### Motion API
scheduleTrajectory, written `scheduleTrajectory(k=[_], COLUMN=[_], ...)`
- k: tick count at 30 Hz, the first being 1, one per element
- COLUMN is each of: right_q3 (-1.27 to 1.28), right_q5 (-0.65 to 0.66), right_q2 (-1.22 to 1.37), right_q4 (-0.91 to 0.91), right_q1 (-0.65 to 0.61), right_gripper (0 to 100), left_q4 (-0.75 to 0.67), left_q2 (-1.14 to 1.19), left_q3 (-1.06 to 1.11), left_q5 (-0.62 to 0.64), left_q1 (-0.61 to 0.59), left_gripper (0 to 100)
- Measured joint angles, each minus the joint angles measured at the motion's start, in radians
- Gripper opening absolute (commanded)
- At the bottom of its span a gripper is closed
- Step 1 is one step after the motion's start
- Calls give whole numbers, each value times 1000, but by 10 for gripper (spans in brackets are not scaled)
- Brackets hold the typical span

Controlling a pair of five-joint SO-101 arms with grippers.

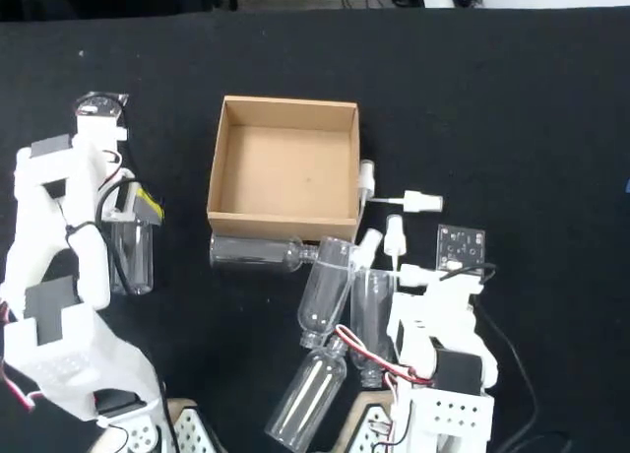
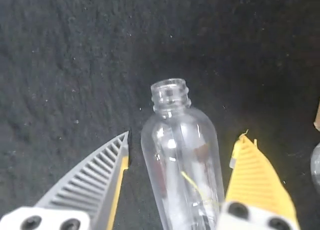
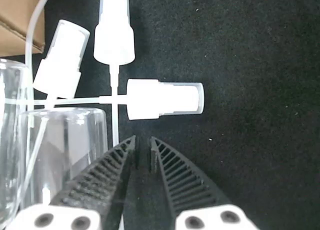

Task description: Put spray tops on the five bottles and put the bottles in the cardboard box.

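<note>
High view: the box is empty. One bottle lies at its 8 o'clock, four bottles lie around 5 o'clock, and loose tops sit at 4.

Left wrist view: my left gripper stands apart astride that empty, uncapped bottle. It's clear plastic, which I judge light, slick and squashy, so I'd grip mid-body.

Right wrist view: my right gripper is nearly closed on nothing, with a top just beyond. I'd take the collar, not the thin tube.

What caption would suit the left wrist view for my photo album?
Clear bottle, no spray top yet, between the left arm's open jaws, black table behind.
</note>
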Motion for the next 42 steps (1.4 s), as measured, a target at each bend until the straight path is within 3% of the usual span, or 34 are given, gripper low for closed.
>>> scheduleTrajectory(k=[10,18,24,28,36,42], right_q3=[0,0,0,0,0,0], right_q5=[0,0,0,0,0,0], right_q2=[0,0,0,0,0,0], right_q4=[0,0,0,0,0,0], right_q1=[0,0,0,0,0,0], right_gripper=[15,15,15,15,15,15], left_q4=[6,97,127,198,272,272], left_q2=[123,126,127,130,133,169], left_q3=[-46,-48,-61,-146,-269,-272], left_q5=[0,-80,-83,-126,-394,-528], left_q1=[0,40,31,-94,-517,-695], left_gripper=[299,66,45,45,54,220])
